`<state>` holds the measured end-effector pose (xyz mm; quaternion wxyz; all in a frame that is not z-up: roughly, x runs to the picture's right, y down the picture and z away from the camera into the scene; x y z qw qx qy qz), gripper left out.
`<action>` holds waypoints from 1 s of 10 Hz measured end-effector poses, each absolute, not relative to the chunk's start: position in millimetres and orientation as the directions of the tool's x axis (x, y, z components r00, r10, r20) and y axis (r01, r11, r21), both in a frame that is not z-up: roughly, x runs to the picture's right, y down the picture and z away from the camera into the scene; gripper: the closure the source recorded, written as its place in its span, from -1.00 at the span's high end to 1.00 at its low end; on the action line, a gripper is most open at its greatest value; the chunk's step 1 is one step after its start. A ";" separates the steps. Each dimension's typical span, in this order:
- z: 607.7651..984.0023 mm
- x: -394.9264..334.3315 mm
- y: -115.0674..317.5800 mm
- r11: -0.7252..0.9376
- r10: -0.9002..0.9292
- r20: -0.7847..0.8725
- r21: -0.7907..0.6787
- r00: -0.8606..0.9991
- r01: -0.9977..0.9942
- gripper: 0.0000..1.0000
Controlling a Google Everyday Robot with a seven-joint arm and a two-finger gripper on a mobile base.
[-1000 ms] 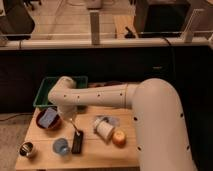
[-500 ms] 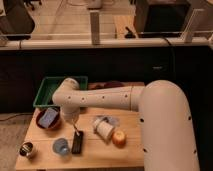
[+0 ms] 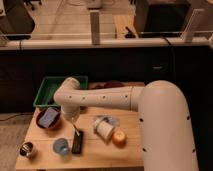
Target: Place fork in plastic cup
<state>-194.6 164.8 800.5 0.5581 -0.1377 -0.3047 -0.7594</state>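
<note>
Silver fork [image 3: 77,131] below open fingers [image 3: 73,120] above block [image 3: 77,144]

The place is looking like an office or lab test space: a small wooden table [image 3: 45,152] is standing against a dark partition wall [image 3: 125,65] topped with a white rail [image 3: 100,43] and glass panels [image 3: 55,27], with dark desks [image 3: 160,15] showing beyond. The white arm [image 3: 110,97] is holding its gripper [image 3: 74,122] low over the table, near a green bin [image 3: 47,91].
</note>
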 end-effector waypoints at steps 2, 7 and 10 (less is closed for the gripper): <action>806.0 -196.8 162.6 -0.199 -0.760 0.545 0.323 -0.354 0.925 0.60; 820.9 -199.7 166.6 -0.195 -0.756 0.539 0.356 -0.372 0.914 0.60; 826.3 -203.8 171.3 -0.205 -0.748 0.537 0.371 -0.389 0.906 0.49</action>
